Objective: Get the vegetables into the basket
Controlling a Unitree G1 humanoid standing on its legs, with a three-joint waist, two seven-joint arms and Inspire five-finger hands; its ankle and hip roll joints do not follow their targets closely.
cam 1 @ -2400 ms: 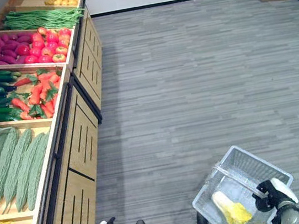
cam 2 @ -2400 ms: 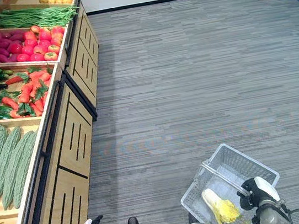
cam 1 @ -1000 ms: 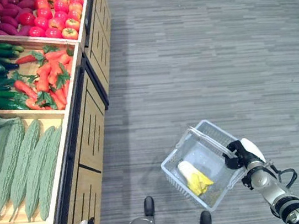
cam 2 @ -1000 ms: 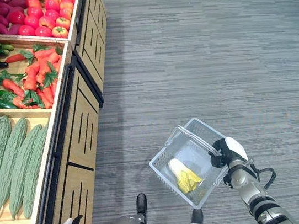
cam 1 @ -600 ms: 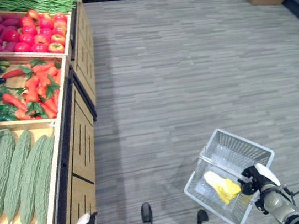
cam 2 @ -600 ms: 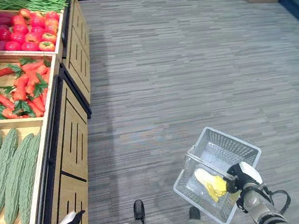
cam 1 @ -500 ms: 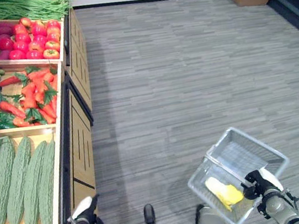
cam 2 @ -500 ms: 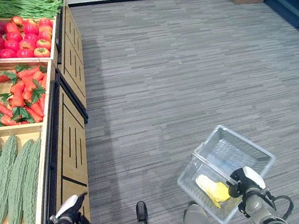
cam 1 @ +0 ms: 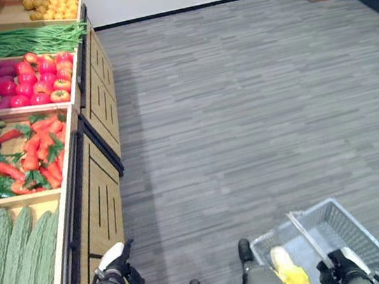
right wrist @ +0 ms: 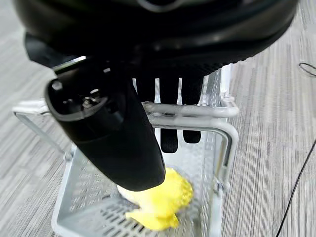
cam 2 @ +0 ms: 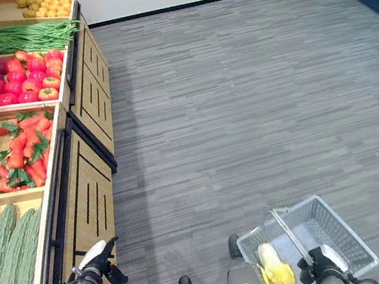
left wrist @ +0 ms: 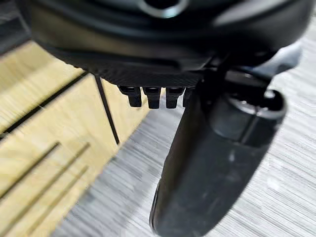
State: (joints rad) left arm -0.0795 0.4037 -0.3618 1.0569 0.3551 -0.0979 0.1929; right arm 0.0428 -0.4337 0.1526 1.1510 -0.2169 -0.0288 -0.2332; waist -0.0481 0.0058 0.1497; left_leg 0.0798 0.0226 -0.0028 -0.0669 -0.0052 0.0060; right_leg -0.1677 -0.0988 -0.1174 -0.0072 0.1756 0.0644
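Basket (plastic, cabbage inside) hangs from right hand.

Open floor right, stand left

The grey floor lay bare beside the wooden produce stand; the basket hung low at the right.

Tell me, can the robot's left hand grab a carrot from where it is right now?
Probably not yet. The left hand hangs low beside the wooden stand, and the carrots lie up in their bin, well ahead.
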